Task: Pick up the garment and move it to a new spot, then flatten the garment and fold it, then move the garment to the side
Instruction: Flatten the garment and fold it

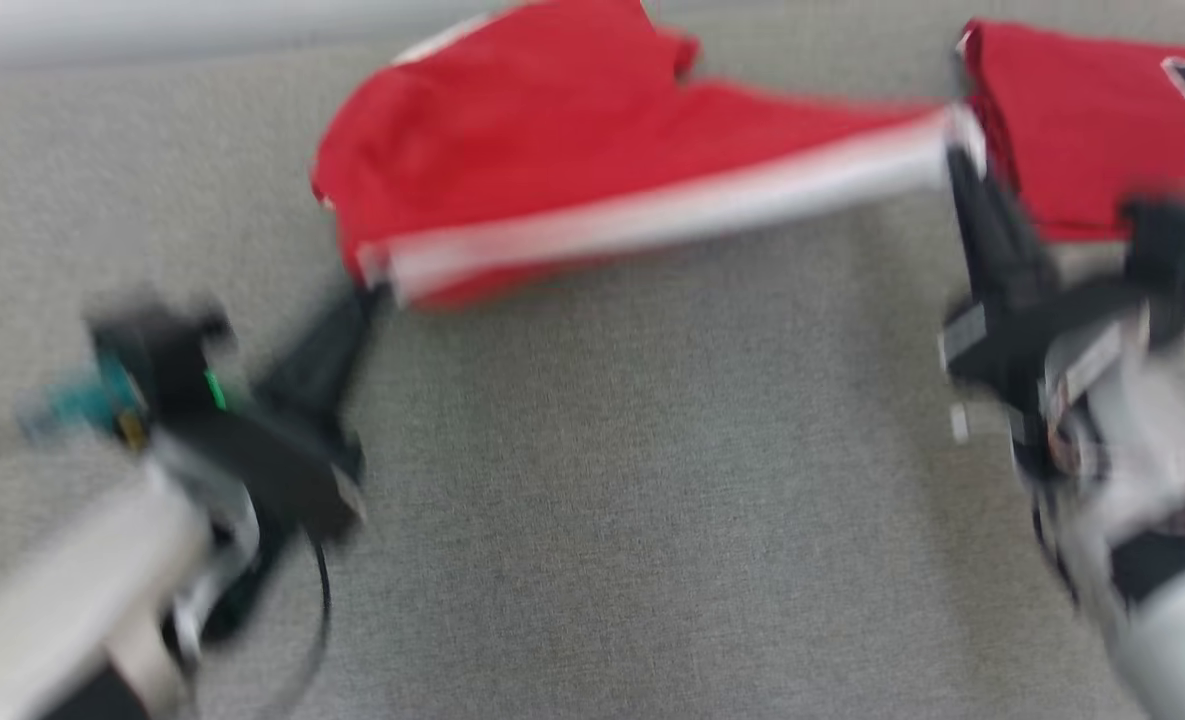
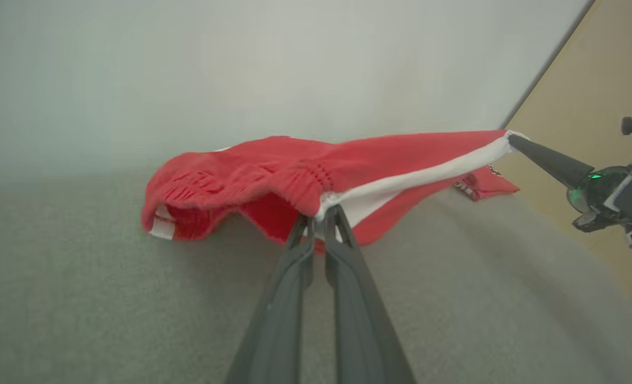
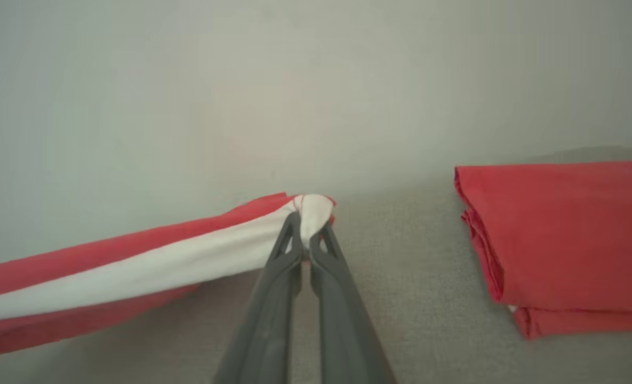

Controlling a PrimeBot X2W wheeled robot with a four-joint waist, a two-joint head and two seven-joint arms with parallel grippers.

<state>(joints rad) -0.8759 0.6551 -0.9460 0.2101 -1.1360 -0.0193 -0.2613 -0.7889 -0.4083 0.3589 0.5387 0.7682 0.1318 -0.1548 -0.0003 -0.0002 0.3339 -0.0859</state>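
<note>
The garment (image 1: 552,150) is red with a white side band, stretched between both grippers above the grey fabric surface. My left gripper (image 1: 372,290) is shut on its left corner; in the left wrist view the fingers pinch the white-and-red edge (image 2: 321,210). My right gripper (image 1: 957,150) is shut on the white end at the right; the right wrist view shows that bunched white corner (image 3: 310,213) between the fingers. The band (image 3: 134,272) runs taut to the left. The far part of the garment (image 2: 214,181) is in the air above the surface.
A second red garment (image 1: 1092,130), folded, with black white-outlined lettering, lies at the far right; it appears as a folded stack (image 3: 561,234) in the right wrist view. Grey fabric (image 1: 652,500) covers the surface. A pale wall (image 2: 294,64) rises behind, with tan floor (image 2: 604,80) beside it.
</note>
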